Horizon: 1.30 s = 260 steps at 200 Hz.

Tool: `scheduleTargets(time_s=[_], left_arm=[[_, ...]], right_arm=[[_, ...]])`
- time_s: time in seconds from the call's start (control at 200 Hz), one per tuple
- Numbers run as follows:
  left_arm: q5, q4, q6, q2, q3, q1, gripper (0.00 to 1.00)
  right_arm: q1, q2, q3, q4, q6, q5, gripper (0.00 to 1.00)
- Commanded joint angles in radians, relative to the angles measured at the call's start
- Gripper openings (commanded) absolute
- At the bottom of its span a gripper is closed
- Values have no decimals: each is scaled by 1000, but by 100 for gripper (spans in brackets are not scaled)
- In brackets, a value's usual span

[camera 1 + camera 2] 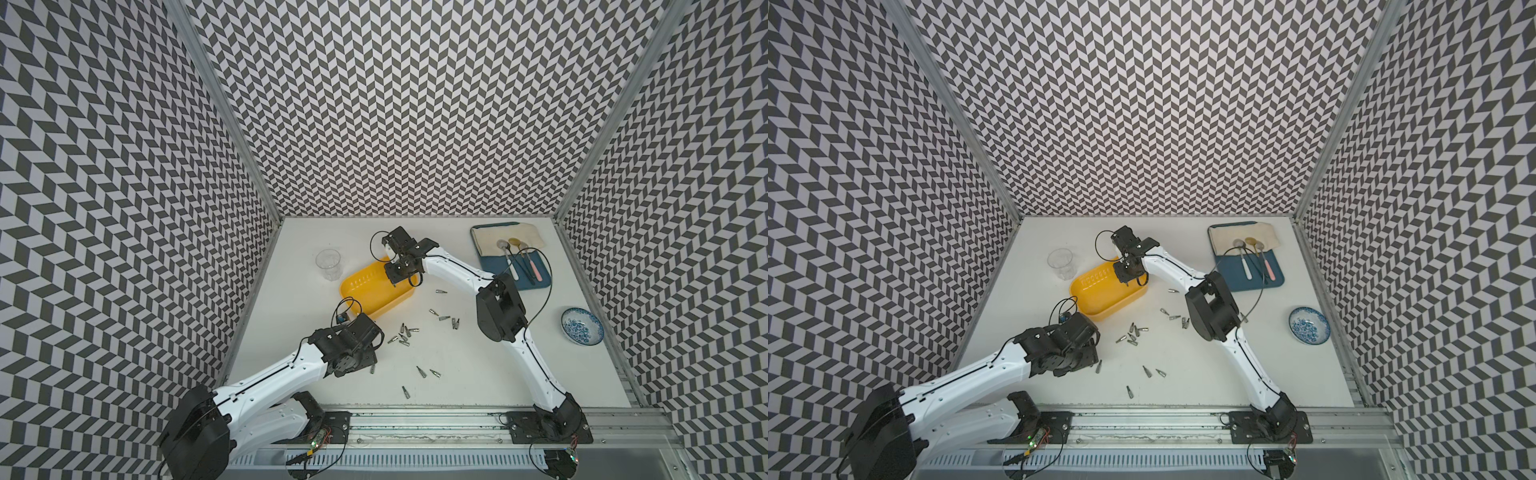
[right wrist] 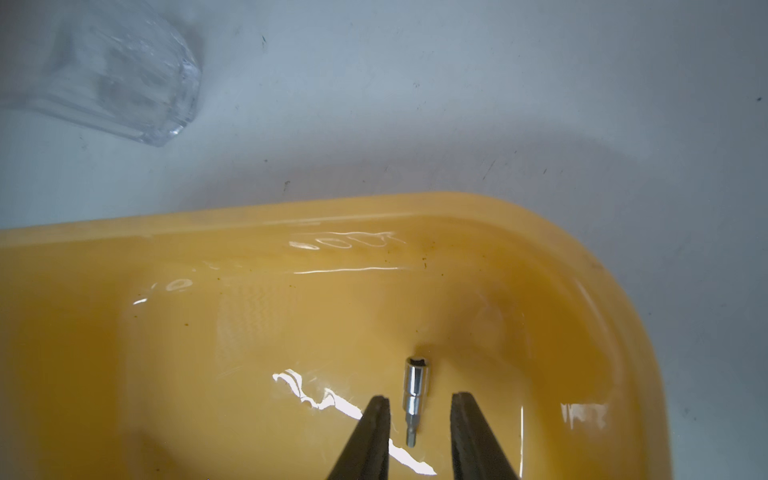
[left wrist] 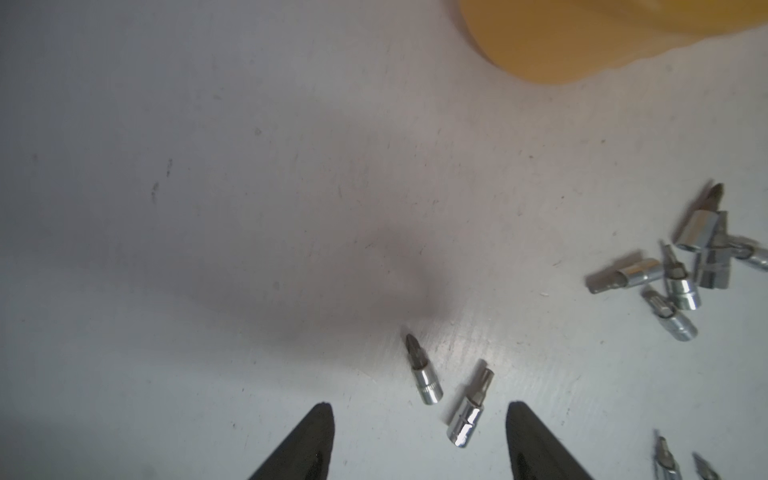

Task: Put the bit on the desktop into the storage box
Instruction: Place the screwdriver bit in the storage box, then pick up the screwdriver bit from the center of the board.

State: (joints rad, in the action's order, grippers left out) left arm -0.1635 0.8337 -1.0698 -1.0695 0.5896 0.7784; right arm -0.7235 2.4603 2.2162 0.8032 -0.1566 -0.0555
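Observation:
The yellow storage box (image 1: pixel 357 291) (image 1: pixel 1096 291) sits mid-desktop. My right gripper (image 1: pixel 400 279) (image 2: pixel 419 401) hangs over its far end, open. A silver bit (image 2: pixel 415 395) lies between the fingers without touching either, over the box floor (image 2: pixel 249 353). My left gripper (image 1: pixel 368 360) (image 3: pixel 419 409) is low over the white desktop (image 1: pixel 478 374), open. Two bits (image 3: pixel 424 374) (image 3: pixel 467 411) lie just ahead of and between its fingertips. Several more bits are scattered on the desktop, in a cluster (image 1: pixel 403 332) (image 3: pixel 681 266) and singly (image 1: pixel 444 318) (image 1: pixel 422 371) (image 1: pixel 405 391).
A clear glass cup (image 1: pixel 328 264) (image 2: pixel 124 75) stands just left of the box. A blue tray (image 1: pixel 536 282) with a cloth and spoons is at the back right. A blue-patterned bowl (image 1: pixel 582 326) sits at the right edge. An aluminium rail (image 1: pixel 415 419) runs along the front.

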Motion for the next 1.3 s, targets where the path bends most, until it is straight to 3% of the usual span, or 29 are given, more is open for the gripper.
scheduleTargets(time_s=[0.0, 0.556, 0.746, 0.952, 1.297], left_arm=[[-15, -8, 13, -47, 17, 4, 69], [0, -67, 41, -133, 0, -4, 62], [9, -79, 48, -139, -6, -4, 50], [31, -87, 54, -151, -26, -5, 49], [66, -129, 64, -197, -43, -4, 33]], right_arm=[[-4, 0, 31, -33, 3, 19, 33], [-1, -145, -59, -22, 6, 60, 36], [10, -166, -64, -9, 0, 59, 36], [47, -196, -69, 20, -9, 56, 35], [93, -262, -111, 31, -3, 72, 34]])
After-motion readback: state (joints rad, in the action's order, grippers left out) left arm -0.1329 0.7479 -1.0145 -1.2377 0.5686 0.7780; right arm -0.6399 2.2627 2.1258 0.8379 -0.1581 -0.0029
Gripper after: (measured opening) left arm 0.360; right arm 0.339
